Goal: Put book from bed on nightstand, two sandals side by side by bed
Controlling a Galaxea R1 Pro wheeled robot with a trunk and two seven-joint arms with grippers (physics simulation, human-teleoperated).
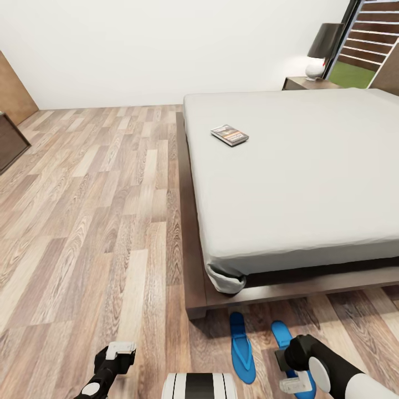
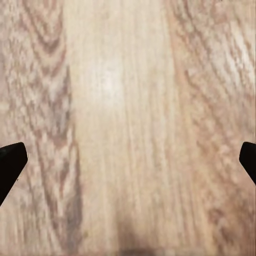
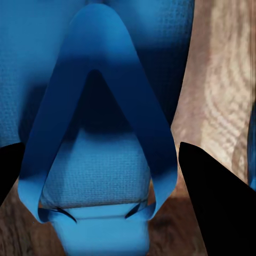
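Head view is showing the book (image 1: 229, 134) lying flat on the bed (image 1: 310, 183), toward its far-left part and well apart from the nightstand (image 1: 307, 83) beyond the bed's far corner, while two sandals (image 1: 242, 347) are lying side by side on the floor (image 1: 100, 221) just off the bed's foot. The right end effector (image 1: 297, 384) is hanging over the right sandal (image 3: 96, 133) with its jaws spread to either side of the thong strap, gripping nothing, probably lining up a grasp or just letting go. The left end effector (image 1: 119, 351) is waiting released over bare floor, out of the way.
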